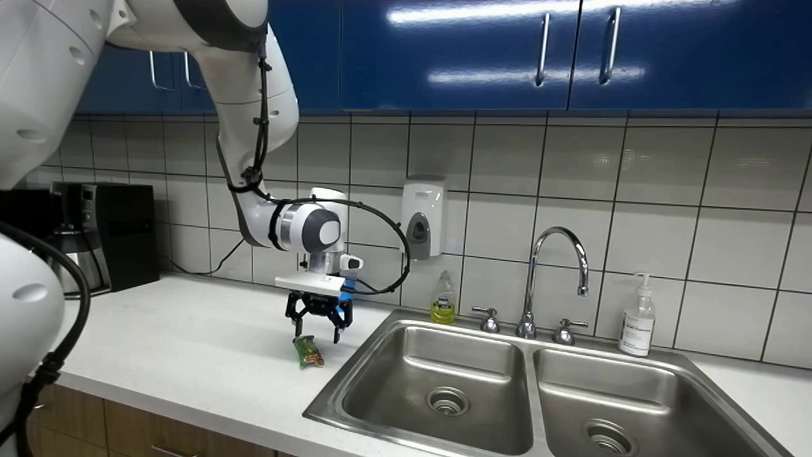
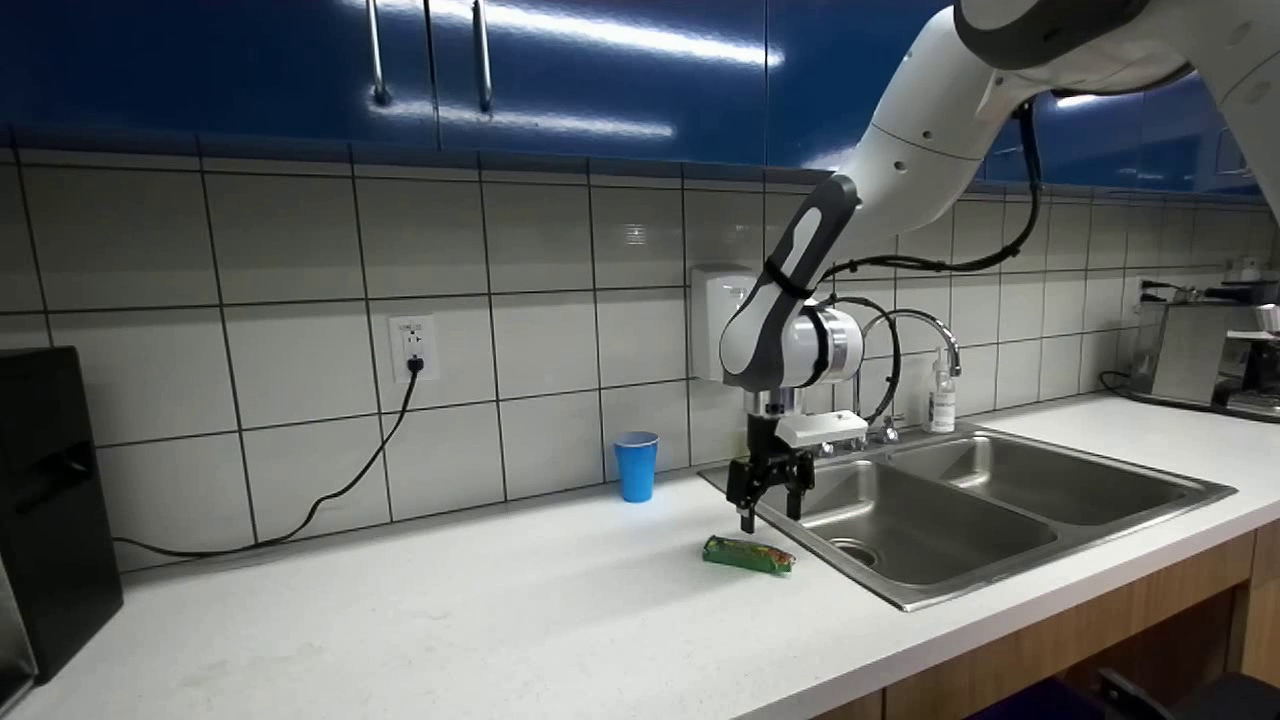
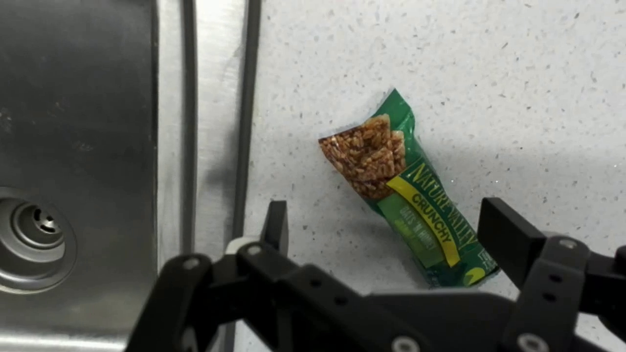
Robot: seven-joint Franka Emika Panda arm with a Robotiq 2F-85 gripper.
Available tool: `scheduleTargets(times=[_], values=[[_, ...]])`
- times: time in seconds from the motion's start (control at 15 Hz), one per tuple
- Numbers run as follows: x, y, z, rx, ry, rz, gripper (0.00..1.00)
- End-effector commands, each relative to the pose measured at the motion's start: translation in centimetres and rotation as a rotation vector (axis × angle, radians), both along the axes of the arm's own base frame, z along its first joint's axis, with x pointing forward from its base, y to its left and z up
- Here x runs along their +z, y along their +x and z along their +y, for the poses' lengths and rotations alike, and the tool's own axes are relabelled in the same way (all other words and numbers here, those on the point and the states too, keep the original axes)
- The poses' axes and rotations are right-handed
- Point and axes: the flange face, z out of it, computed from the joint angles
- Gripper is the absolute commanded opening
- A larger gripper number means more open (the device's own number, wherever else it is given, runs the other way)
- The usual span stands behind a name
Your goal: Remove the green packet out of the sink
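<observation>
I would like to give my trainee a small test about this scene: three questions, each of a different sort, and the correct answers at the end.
1. Fill in the missing word: the cup near the wall is ____ in colour.
2. True or false: the gripper is open.
3. Choose one. The packet lies:
a) on the counter, beside the sink
b) in the sink
c) in the gripper

Key: 1. blue; 2. true; 3. a

Packet (image 3: 410,188) (green) lies beside sink (image 3: 215,98).
</observation>
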Motion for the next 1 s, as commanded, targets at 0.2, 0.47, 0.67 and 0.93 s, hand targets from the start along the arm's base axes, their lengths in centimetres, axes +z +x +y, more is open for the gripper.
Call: scheduleTargets(times=[0.2, 0.47, 0.67, 0.93], values=[[0.7, -4.5, 1.2, -0.072, 0.000, 0.005, 1.00], [0.8, -7.3, 2.2, -0.106, 0.005, -0.015, 1.00], [0.9, -9.1, 2.9, -0.129, 0.005, -0.034, 1.00], [1.3, -10.9, 3.6, -0.149, -0.004, -0.055, 1.00]])
